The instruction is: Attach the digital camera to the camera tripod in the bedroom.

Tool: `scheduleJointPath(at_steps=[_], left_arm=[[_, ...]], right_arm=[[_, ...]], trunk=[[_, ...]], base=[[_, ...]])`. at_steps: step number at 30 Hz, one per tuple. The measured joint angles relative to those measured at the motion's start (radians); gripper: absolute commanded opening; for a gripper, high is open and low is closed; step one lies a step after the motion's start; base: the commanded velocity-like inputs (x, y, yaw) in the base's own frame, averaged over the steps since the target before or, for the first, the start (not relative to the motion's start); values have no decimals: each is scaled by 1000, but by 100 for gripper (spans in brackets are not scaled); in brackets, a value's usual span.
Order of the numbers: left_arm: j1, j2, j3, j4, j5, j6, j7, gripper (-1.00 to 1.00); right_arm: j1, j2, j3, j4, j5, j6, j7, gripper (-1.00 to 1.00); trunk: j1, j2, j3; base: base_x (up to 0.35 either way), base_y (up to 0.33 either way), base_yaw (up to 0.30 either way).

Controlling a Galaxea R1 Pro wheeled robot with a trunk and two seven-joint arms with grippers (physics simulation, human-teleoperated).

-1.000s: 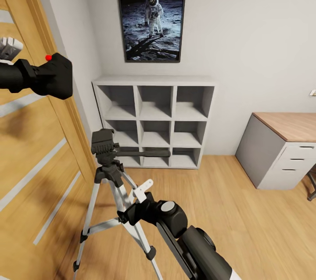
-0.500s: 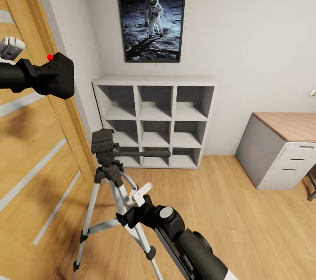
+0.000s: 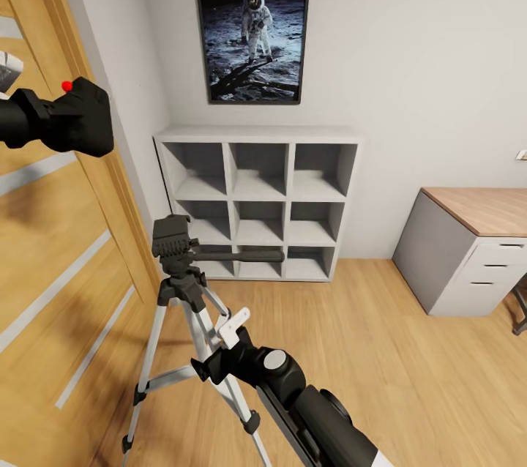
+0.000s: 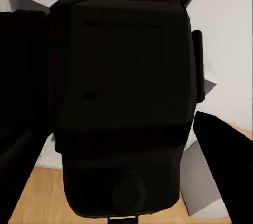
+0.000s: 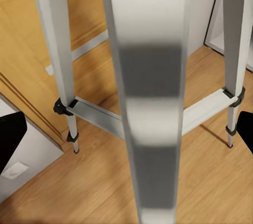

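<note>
The black digital camera, its red button on top, hangs high at the left in front of the wooden door. My left gripper is shut on it, and the left wrist view has the camera body close up between the dark fingers. The camera tripod stands on the floor below and to the right of the camera, its pan handle pointing right. My right gripper is open around a silver tripod leg. That leg sits blurred between the fingertips in the right wrist view.
A white cube shelf stands against the back wall under an astronaut poster. The wooden door lies close at the left. A grey desk with drawers stands at the right. Wood floor lies open between tripod and desk.
My left gripper has carried the camera a little left and up. The right gripper has edged slightly left and down along the tripod leg. The tripod has not moved.
</note>
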Motion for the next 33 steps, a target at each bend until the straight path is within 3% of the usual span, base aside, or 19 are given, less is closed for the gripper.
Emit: scheduleJointPath(at_steps=[4,5,11,16,19,25,26,33], left_arm=[[0,-17,2,0,-77,-1,0,-100],[0,-17,2,0,-77,-2,0,-100],[3,-67,4,-1,-186,-5,0,-100],[9,-91,-2,-8,-269,-6,-1,-100],[16,-101,-18,-11,-302,-7,-2,-100],[22,-106,-39,-14,-326,3,-32,-100],[23,-105,-41,-14,-328,6,-45,-100],[27,-98,-50,-17,-332,64,-173,-100]], right_arm=[[0,0,1,1,0,-2,0,100],[0,0,1,1,0,-2,0,100],[0,0,1,2,0,-3,0,100],[0,0,1,2,0,-3,0,100],[0,0,1,2,0,-3,-1,100],[0,0,1,2,0,-3,-1,100],[0,0,1,2,0,-3,-1,-100],[0,0,1,2,7,-4,-1,-100]], trunk=[[0,0,0],[0,0,0],[0,0,0],[0,0,0],[0,0,0],[0,0,0],[0,0,0],[0,0,0]], base=[[0,0,0],[0,0,0],[0,0,0],[0,0,0],[0,0,0],[0,0,0],[0,0,0],[0,0,0]])
